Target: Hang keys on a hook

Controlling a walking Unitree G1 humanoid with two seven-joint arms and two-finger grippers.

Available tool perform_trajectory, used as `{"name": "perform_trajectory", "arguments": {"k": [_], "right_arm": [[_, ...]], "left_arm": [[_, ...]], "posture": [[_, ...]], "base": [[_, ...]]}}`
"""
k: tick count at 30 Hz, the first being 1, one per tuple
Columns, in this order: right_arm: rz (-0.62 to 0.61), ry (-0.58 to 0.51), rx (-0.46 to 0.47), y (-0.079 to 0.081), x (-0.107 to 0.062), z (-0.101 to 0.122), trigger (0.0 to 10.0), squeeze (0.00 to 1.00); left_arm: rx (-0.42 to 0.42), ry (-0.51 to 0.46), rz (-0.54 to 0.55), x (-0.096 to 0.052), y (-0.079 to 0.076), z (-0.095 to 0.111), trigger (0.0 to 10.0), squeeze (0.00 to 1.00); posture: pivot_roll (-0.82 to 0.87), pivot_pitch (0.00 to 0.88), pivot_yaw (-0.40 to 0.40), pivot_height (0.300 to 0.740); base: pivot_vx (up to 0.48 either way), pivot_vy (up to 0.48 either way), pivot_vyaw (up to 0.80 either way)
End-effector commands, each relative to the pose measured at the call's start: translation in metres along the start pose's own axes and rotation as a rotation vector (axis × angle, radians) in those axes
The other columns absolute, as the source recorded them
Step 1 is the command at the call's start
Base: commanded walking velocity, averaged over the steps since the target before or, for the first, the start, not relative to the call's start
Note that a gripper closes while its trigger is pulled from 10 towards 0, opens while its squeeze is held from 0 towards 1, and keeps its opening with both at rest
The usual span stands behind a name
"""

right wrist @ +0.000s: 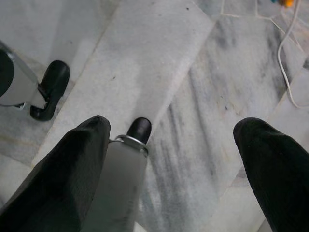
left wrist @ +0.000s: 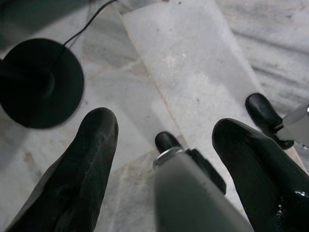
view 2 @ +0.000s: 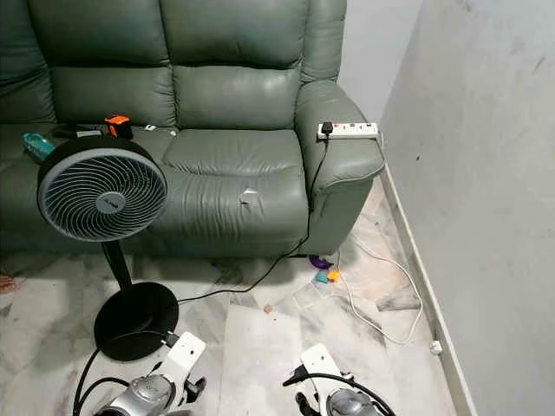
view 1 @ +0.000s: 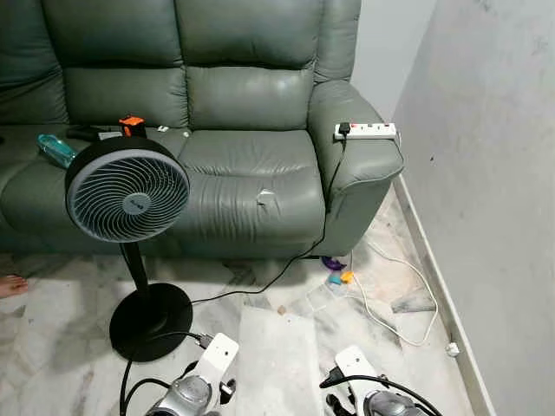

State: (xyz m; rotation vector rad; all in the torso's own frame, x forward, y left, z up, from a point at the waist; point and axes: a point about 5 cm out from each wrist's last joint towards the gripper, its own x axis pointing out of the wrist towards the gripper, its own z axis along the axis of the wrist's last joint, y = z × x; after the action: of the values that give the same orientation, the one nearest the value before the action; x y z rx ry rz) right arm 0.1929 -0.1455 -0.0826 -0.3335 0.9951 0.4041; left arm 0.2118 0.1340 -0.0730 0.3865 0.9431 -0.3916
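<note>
A small cluster of purple, blue and orange items (view 1: 336,271) lies on the marble floor by the sofa's front right corner; whether these are the keys is too small to tell. Both arms hang low at the bottom edge of the eye views, the left arm (view 1: 198,388) near the fan's base and the right arm (view 1: 371,397) beside it. In the left wrist view my left gripper (left wrist: 166,123) is open over bare floor, nothing between its fingers. My right gripper (right wrist: 176,123) is also open, fingers wide apart above the marble.
A green leather sofa (view 1: 243,165) spans the back, with a white power strip (view 1: 366,131) on its right armrest. A standing fan (view 1: 127,189) on a black round base (view 1: 150,321) stands left of me. Cables (view 1: 390,299) trail across the floor. A grey wall (view 1: 494,191) runs along the right. A person's foot (view 1: 9,284) shows at the left edge.
</note>
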Motion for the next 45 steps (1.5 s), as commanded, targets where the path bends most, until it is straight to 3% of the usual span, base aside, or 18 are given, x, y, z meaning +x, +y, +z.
{"name": "perform_trajectory", "arguments": {"k": [1, 23, 29, 38, 41, 42, 43, 44, 45], "right_arm": [[0.002, 0.008, -0.009, 0.002, 0.000, -0.001, 10.0, 0.00], [0.004, 0.041, -0.018, -0.002, -0.003, -0.016, 10.0, 0.00], [0.012, 0.044, -0.026, 0.005, -0.001, -0.015, 10.0, 0.00], [-0.010, 0.015, 0.032, 0.008, 0.000, -0.009, 10.0, 0.00], [-0.030, 0.014, 0.051, 0.005, -0.001, -0.012, 10.0, 0.00], [-0.048, 0.016, 0.060, -0.002, -0.003, -0.017, 10.0, 0.00], [-0.051, 0.016, 0.061, -0.004, -0.003, -0.018, 10.0, 0.00], [-0.105, 0.004, 0.098, -0.029, -0.009, -0.021, 10.0, 0.00], [-0.105, 0.004, 0.098, -0.029, -0.009, -0.021, 10.0, 0.00]], "left_arm": [[0.000, 0.002, -0.014, 0.000, -0.001, -0.002, 10.0, 0.00], [0.000, 0.023, -0.043, -0.001, -0.001, -0.007, 10.0, 0.00], [0.030, 0.038, -0.025, -0.001, 0.001, -0.009, 10.0, 0.00], [-0.064, -0.013, 0.054, -0.002, 0.004, -0.010, 10.0, 0.00], [-0.051, -0.009, 0.061, -0.002, 0.004, -0.011, 10.0, 0.00], [-0.046, 0.048, 0.105, -0.013, 0.038, -0.040, 10.0, 0.00], [-0.047, 0.063, 0.118, -0.017, 0.048, -0.048, 10.0, 0.00], [-0.070, 0.075, 0.142, -0.023, 0.061, -0.057, 10.0, 0.00], [-0.070, 0.075, 0.142, -0.023, 0.061, -0.057, 10.0, 0.00]], "posture": [[0.08, 0.046, -0.006, 0.740], [0.08, 0.045, -0.007, 0.740], [0.08, 0.040, -0.004, 0.740], [0.08, 0.046, -0.004, 0.740], [0.08, 0.050, -0.003, 0.740], [0.08, 0.053, -0.002, 0.740], [0.08, 0.053, -0.002, 0.740], [0.08, 0.059, -0.001, 0.740], [0.08, 0.059, -0.001, 0.740]], "base": [[0.000, 0.000, 0.00], [0.000, 0.000, -0.78], [0.000, 0.000, -0.78], [0.000, 0.000, -0.78], [0.000, 0.000, -0.52], [0.000, 0.000, -0.44], [0.000, 0.000, 0.00], [0.000, 0.000, 0.00], [0.000, 0.000, 0.00]]}}
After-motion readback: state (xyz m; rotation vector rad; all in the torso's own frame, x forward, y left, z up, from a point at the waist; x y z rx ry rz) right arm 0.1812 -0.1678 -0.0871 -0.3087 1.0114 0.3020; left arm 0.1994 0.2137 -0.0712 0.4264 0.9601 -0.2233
